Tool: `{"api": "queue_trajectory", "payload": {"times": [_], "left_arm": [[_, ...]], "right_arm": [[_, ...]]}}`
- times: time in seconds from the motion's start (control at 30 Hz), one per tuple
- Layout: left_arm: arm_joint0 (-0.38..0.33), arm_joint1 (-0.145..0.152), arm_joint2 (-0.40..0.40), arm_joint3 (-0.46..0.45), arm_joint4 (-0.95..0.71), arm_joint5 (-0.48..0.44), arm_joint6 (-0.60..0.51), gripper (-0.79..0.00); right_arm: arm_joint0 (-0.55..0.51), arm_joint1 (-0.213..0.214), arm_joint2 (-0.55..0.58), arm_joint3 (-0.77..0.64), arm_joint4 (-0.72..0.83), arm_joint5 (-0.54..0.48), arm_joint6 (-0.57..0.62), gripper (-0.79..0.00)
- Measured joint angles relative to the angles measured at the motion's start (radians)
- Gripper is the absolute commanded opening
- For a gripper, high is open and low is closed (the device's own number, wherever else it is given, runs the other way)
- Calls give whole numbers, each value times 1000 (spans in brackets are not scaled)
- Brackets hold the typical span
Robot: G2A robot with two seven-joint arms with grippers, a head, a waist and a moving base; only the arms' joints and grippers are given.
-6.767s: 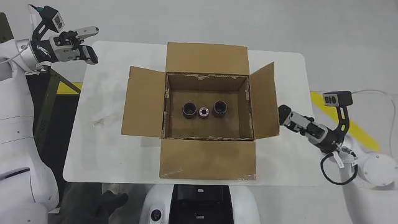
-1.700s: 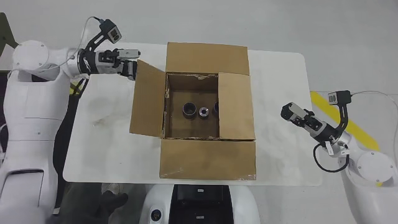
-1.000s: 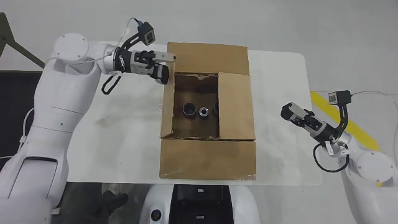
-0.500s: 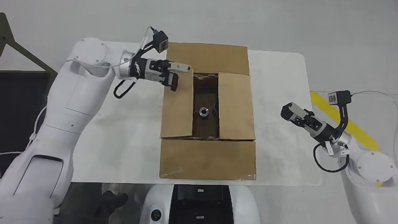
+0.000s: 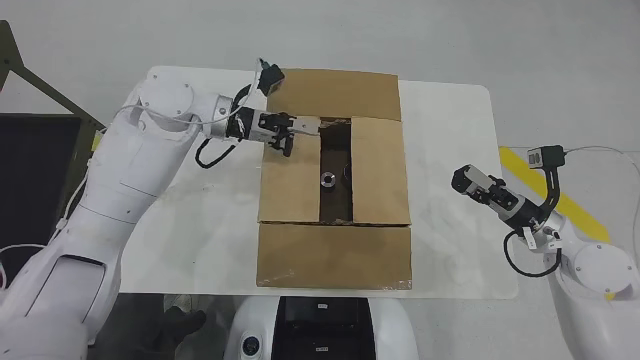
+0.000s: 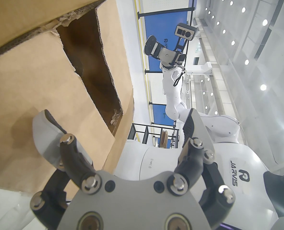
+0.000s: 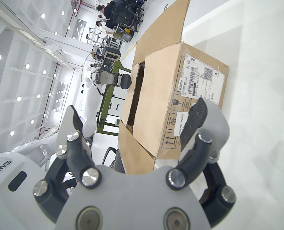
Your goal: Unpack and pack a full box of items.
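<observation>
Clearly spread and empty, the left gripper sits over the far end of the box's left flap, one finger close against the cardboard. That flap and the right flap are folded in over the opening, and in the dark gap between them a small metal cylinder stands on the box floor. Well right of the box, the right gripper hovers over the table, fingers apart, holding nothing
</observation>
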Motion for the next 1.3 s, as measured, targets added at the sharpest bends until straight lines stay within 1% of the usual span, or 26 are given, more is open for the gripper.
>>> {"api": "queue_trajectory", "payload": {"times": [0.23,0.43,0.63,0.77,0.87,0.93,1.0,1.3], "left_arm": [[1,1,5,3,17,4,-3,0],[-3,3,-7,13,21,-1,2,0],[-34,10,-64,56,-32,1,13,0],[-55,14,-106,102,-54,-10,55,0],[-72,15,-127,155,-57,-23,98,0],[-80,14,-133,185,-34,-63,145,0],[-80,14,-133,191,-23,-101,167,0],[-80,14,-133,190,-24,-86,162,0]], "right_arm": [[0,0,0,0,0,0,0,0],[0,0,0,0,0,0,0,0],[0,0,0,0,0,0,0,0],[0,0,0,0,0,0,0,0],[0,0,0,0,0,0,0,0],[0,0,0,0,0,0,0,0],[0,0,0,0,0,0,0,0],[0,0,0,0,0,0,0,0]]}}
